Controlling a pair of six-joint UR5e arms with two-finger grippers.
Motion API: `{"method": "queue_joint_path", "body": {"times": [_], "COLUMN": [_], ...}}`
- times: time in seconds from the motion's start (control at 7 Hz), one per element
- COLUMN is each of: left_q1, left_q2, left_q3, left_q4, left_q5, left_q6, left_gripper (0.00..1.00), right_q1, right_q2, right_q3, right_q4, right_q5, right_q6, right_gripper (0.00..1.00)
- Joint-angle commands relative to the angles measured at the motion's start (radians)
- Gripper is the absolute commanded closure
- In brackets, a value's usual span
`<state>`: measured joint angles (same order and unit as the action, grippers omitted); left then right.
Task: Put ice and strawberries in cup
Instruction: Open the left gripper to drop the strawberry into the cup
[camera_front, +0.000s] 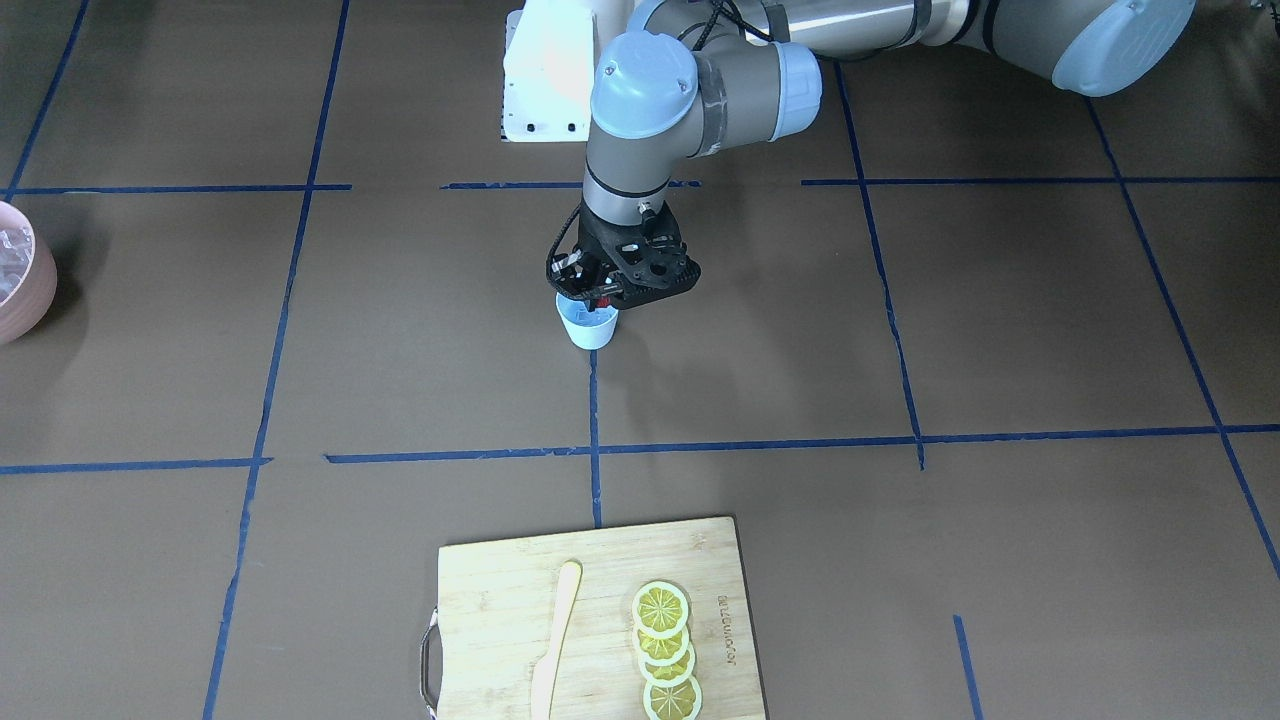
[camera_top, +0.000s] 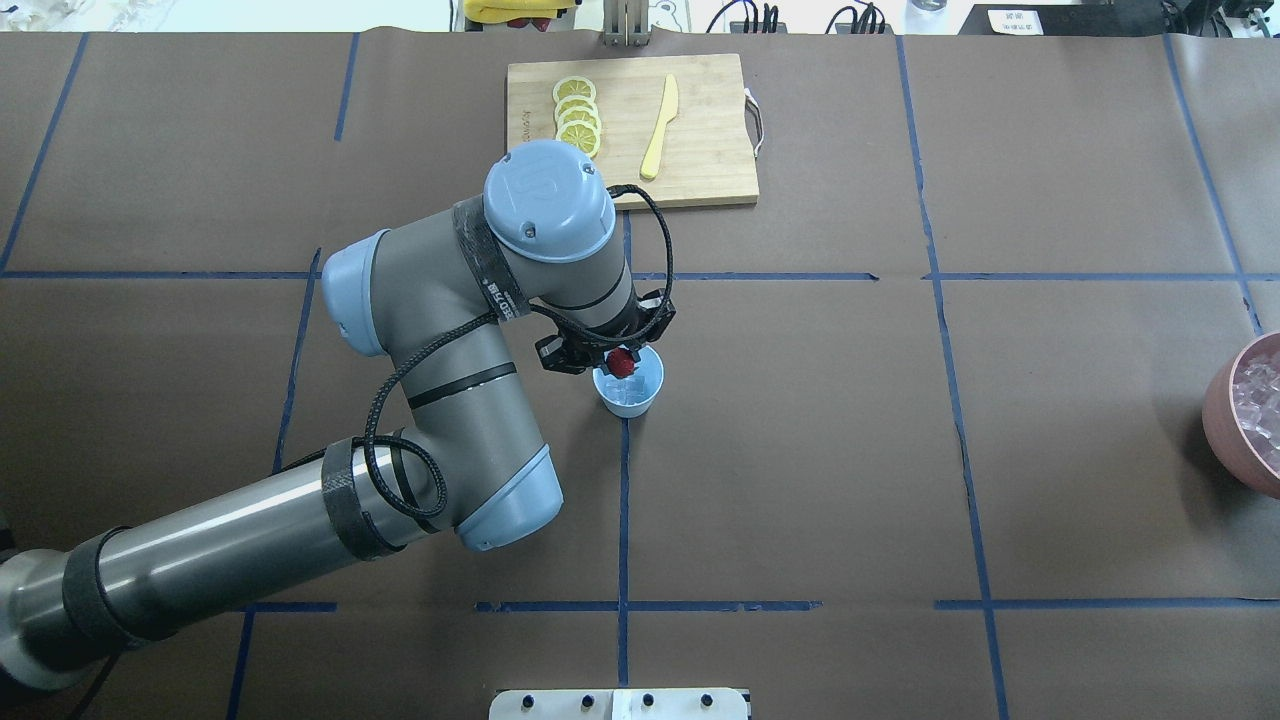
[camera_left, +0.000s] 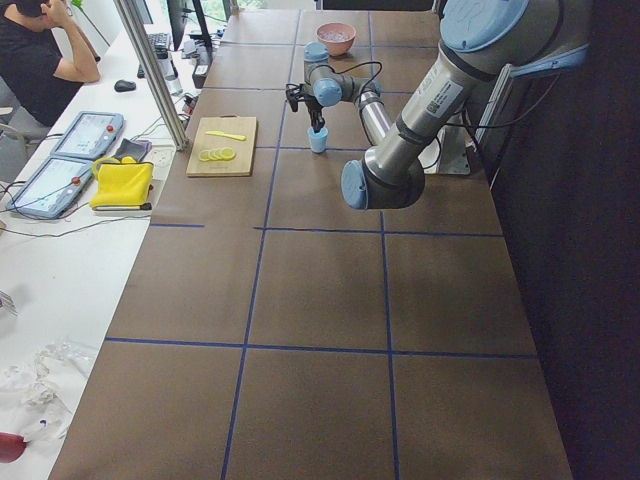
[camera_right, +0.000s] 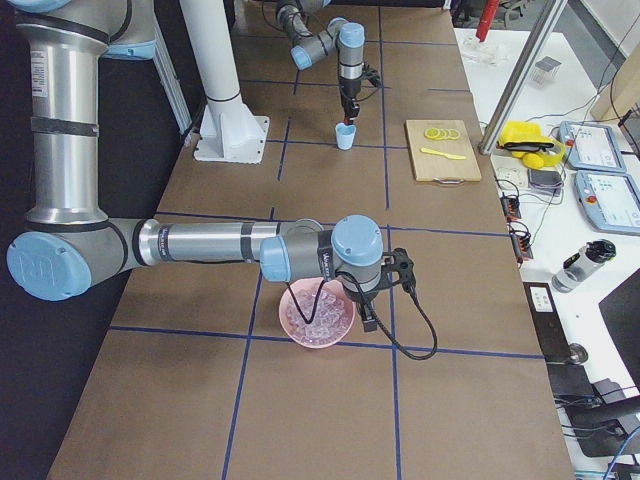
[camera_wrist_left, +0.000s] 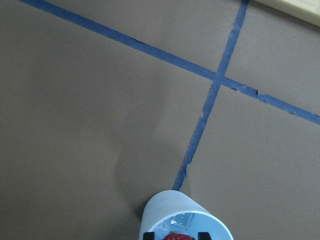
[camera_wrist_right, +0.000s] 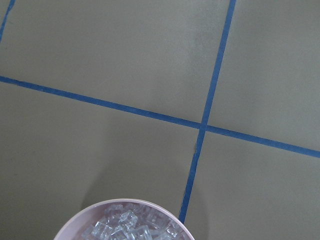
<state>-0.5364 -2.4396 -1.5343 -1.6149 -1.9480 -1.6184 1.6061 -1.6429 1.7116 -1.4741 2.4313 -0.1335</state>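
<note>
Over the pale-blue cup (camera_front: 592, 332) at the middle of the surface (camera_top: 800, 450), the left claw (camera_top: 620, 359) pinches the red strawberry (camera_wrist_left: 178, 237) just above the rim, clear ice (camera_top: 626, 398) lying inside. The right claw (camera_right: 368, 320) hangs by the pink bowl (camera_top: 1222, 420); its opening I cannot tell

Your lighting's bright and even from above, so the brown table (camera_top: 800, 450) looks flat and the shadows are soft. The cup (camera_wrist_left: 172, 205) throws a faint dim patch to its left in the left wrist view, and the pink bowl (camera_front: 30, 300) darkens the paper beside it. You get a white glare streak down the left arm's metal tube (camera_top: 200, 555), and the white mount (camera_front: 545, 70) is blown out. Colour's fine: the strawberry (camera_top: 621, 362) reads clean red. Both side views drop to near black along the robot's edge.
</note>
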Motion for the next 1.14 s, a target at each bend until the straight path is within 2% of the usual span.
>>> {"method": "queue_joint_path", "body": {"times": [0.0,0.14,0.71,0.86,1.0], "left_q1": [0.006,0.006,-0.020,-0.040,-0.060], "left_q2": [-0.001,0.001,0.013,0.033,0.084], "left_q3": [-0.001,-0.004,-0.036,-0.082,-0.172], "left_q4": [-0.005,-0.003,0.012,0.070,0.155], "left_q5": [0.001,0.003,-0.002,-0.003,-0.003], "left_q6": [-0.008,-0.008,0.012,0.084,0.182], "left_gripper": [0.05,0.00,0.00,0.00,0.00], "right_q1": [0.000,0.000,0.000,0.000,0.000], "right_q2": [0.000,0.000,0.000,0.002,0.002], "right_q3": [-0.001,-0.001,-0.006,-0.026,-0.039], "right_q4": [0.000,0.000,-0.006,-0.003,-0.018], "right_q5": [0.000,0.000,0.000,-0.003,-0.008], "right_q6": [0.000,0.000,0.002,0.002,0.011], "right_gripper": [0.01,0.01,0.01,0.01,0.01]}}
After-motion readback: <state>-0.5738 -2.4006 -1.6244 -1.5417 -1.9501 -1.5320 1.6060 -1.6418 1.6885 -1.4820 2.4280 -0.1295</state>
